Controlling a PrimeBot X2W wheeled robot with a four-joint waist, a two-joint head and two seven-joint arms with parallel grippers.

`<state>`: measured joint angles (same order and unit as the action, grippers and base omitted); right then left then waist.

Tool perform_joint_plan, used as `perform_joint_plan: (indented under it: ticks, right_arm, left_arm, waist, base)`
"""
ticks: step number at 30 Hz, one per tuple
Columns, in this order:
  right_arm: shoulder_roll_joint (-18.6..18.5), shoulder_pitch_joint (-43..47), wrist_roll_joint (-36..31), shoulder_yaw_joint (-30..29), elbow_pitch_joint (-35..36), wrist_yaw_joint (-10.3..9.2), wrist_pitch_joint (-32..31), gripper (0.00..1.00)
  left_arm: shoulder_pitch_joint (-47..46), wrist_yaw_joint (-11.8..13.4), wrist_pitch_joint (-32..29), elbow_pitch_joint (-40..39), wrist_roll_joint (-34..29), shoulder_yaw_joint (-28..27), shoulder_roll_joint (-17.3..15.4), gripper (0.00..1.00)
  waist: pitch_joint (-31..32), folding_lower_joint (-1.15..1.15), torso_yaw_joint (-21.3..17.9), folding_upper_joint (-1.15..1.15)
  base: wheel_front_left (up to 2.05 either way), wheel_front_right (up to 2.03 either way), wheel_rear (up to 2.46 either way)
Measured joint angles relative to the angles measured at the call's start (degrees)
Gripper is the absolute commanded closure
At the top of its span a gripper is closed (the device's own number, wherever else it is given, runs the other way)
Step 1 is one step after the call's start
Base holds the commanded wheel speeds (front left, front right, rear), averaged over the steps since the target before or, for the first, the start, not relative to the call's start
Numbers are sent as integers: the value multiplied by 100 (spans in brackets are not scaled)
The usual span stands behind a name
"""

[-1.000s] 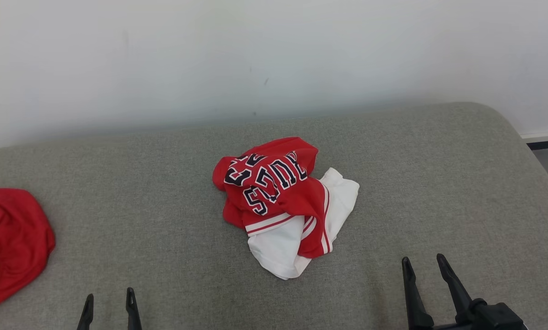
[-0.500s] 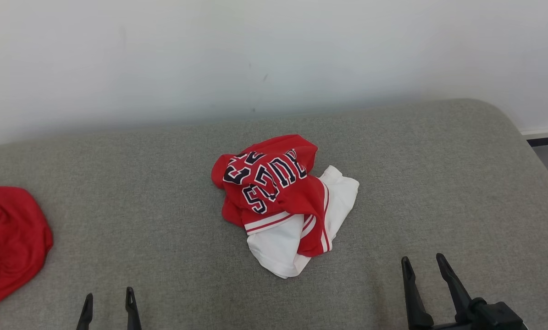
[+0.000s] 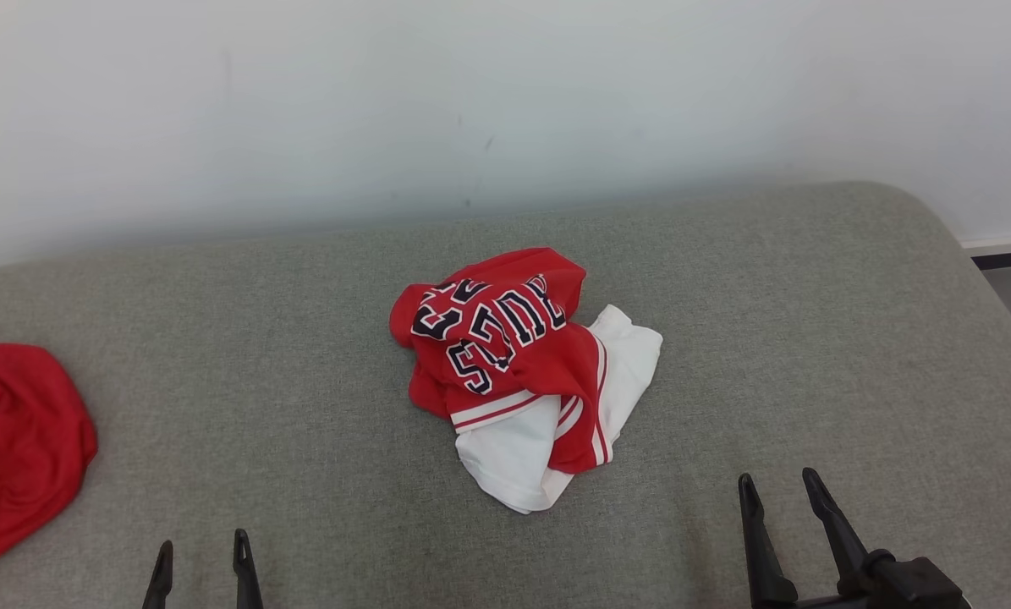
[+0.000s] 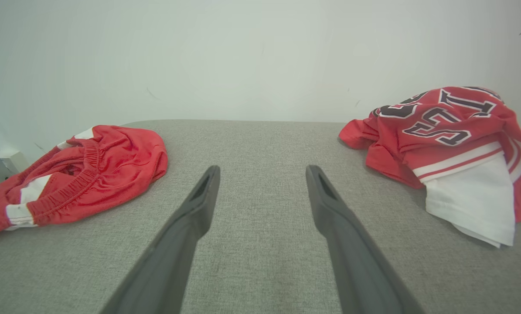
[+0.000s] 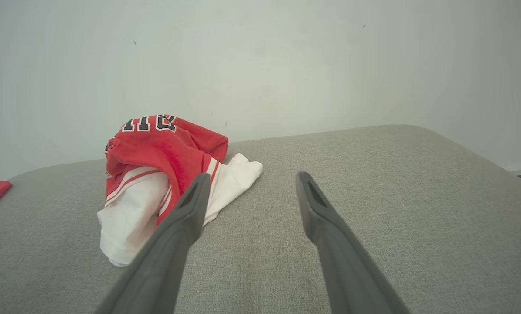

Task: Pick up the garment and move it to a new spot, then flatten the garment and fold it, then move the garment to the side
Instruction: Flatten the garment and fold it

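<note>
The grey woven upholstered surface (image 3: 810,338) is bare along its near strip, and open fabric runs wide on both sides of the heap in its middle. To the right it rounds off at a curved corner, past which a dark skirting strip (image 3: 1008,264) shows. Its left end is taken by rumpled red shorts (image 3: 14,448) with an elastic waistband and white patches, lying well apart from the heap. The left gripper (image 3: 201,543) rises at the lower left of the head view, its two long dark fingers spread wide with nothing between them, aimed at the free fabric between the shorts and the heap. The right gripper (image 3: 777,475) rises at the lower right, reaching farther forward, its jaws likewise spread and empty, and its fingers lean slightly leftward. Neither pair of tips touches the fabric. Beyond them, about mid-surface and nearer the right gripper yet apart from it, sits the crumpled red-and-white jersey (image 3: 513,372). Its red cloth is bunched on top toward the far left and bears dark white-outlined characters. Red-and-white striped trim crosses it, and a white panel spills toward the near right. Behind it the surface's far edge meets a plain white wall (image 3: 505,101).
</note>
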<state>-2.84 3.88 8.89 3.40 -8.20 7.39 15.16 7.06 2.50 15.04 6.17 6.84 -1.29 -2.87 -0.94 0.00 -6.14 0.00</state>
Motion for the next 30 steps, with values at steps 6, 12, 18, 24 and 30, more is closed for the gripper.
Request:
perform_joint_plan:
  ticks: [6, 12, 18, 24, 30]
  right_arm:
    - [0, -1, 0, 1, -3, 0, 0, 0]
    - [0, -1, 0, 20, -8, 0, 0, 0]
    - [0, -2, 0, 26, -10, 0, 0, 0]
    - [0, -3, 0, 27, -11, 0, 0, 0]
    - [0, -19, 1, 91, -18, 0, 0, 0]
  left_arm:
    - [0, 2, 0, -9, 12, 11, 0, 0]
    - [1, 13, 0, -14, 22, 24, 0, 0]
    - [2, 29, 0, -26, 23, 36, 0, 0]
    - [-6, 21, 0, -24, 90, 99, 1, 0]
    - [-327, -231, 0, 87, 176, 528, -2, 0]
  waist:
    - [7, 0, 1, 0]
    - [13, 0, -17, 0]
    - [-1, 0, -36, 0]
    - [-8, 0, -61, 0]
    - [-35, 0, -95, 0]
  base:
    - [0, 0, 0]
    - [0, 0, 0]
    - [0, 0, 0]
    - [0, 0, 0]
    - [0, 0, 0]
